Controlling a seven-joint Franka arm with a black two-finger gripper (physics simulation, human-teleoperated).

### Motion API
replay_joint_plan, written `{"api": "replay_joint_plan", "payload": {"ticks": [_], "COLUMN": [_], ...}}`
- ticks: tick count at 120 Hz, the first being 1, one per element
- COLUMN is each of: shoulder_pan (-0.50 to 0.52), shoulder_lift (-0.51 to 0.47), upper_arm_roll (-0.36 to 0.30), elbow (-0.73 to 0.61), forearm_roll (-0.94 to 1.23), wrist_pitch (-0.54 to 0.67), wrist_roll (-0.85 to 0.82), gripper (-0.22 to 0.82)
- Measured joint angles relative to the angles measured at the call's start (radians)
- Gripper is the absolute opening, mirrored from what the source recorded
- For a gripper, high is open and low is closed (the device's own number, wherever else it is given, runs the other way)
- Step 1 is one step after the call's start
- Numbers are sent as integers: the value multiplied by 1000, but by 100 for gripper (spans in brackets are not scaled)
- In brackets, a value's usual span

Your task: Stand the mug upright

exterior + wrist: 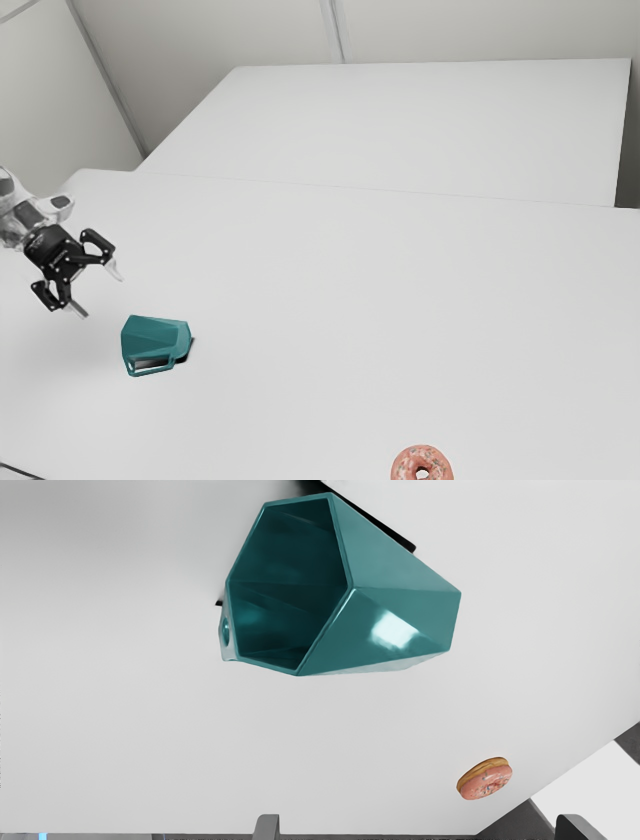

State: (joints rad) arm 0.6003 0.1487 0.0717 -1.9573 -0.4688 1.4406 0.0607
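Looks bright and neutral in the exterior view, washing the counter (400, 300) nearly white and greying gently over the walls (180, 50). Drops to near-black in a small patch beside the mug (152, 338). In the wrist view, flares into hard white glare on one outer facet of the mug, deepens to dark teal inside, and goes black along one side. Dims to soft grey over part of the counter near the mug's mouth. Renders straight edges straight near the borders.
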Motion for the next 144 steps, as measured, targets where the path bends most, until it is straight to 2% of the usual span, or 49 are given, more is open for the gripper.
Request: {"api": "replay_joint_plan", "payload": {"ticks": [22,57,126,132,144], "shoulder_pan": [5,2,-30,-32,-39], "shoulder_lift": [94,214,225,224,222], "upper_arm_roll": [25,27,15,11,5], "elbow": [21,82,-9,-9,-7], "forearm_roll": [-22,-79,-225,-229,-228], "wrist_pitch": [28,87,124,124,128], "wrist_roll": [44,119,197,199,201], "gripper": [60,60,60,54,29]}}
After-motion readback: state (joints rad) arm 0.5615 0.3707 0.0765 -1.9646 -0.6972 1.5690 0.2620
